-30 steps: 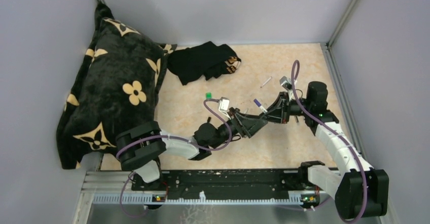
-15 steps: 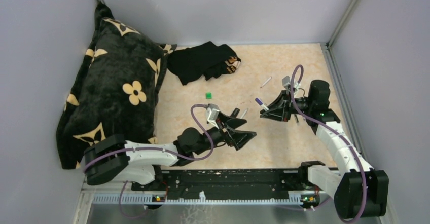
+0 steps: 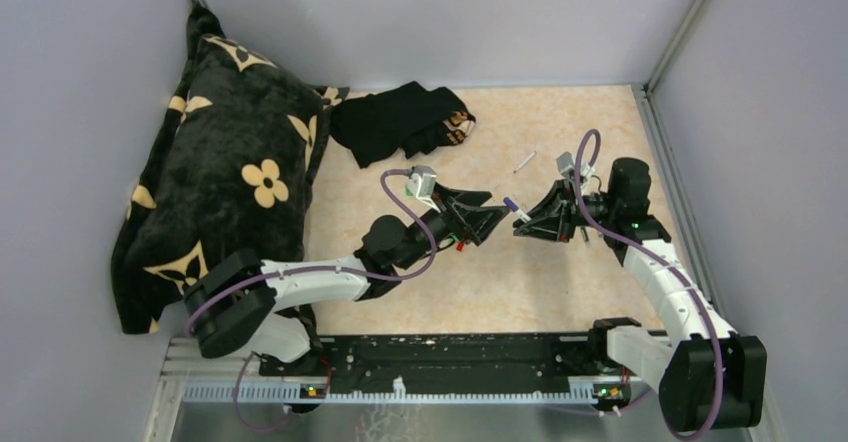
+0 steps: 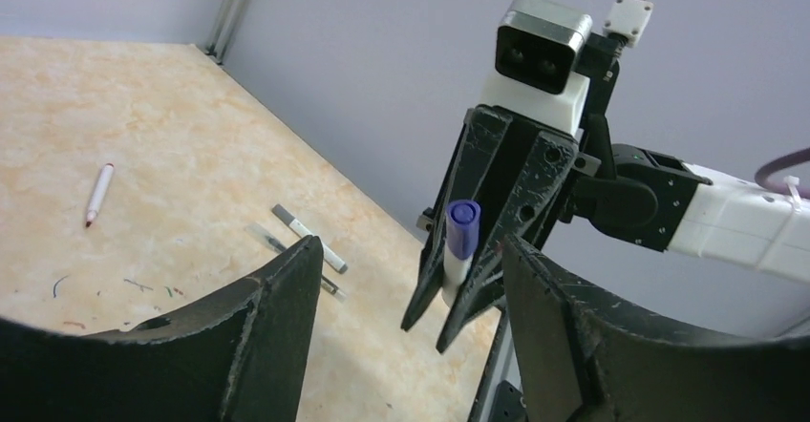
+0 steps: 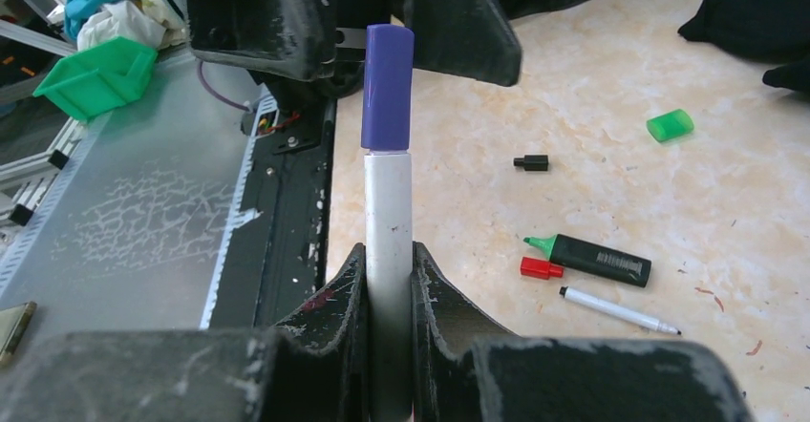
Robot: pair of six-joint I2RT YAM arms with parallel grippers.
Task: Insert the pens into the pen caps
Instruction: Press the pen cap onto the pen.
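Note:
My right gripper (image 3: 528, 224) is shut on a white-barrelled pen (image 5: 387, 226) that carries a purple cap (image 5: 387, 88) on its free end; the cap also shows in the left wrist view (image 4: 461, 229). My left gripper (image 3: 485, 217) is open and empty, its jaws facing that cap from just short of it (image 4: 411, 245). On the table lie a green cap (image 5: 670, 124), a small black cap (image 5: 531, 162), a red cap (image 5: 540, 268), a black marker with a green tip (image 5: 597, 259) and a thin white pen (image 5: 619, 310).
Another white pen (image 3: 524, 162), a red-tipped one, lies at the back, and a grey-capped one (image 4: 306, 238) shows in the left wrist view. A black flowered pillow (image 3: 215, 182) fills the left side. A black cloth (image 3: 400, 120) lies at the back.
My left arm has swung back and to the right, bringing its open jaws up to the purple-capped end of the pen. The right gripper has stayed nearly still with the pen.

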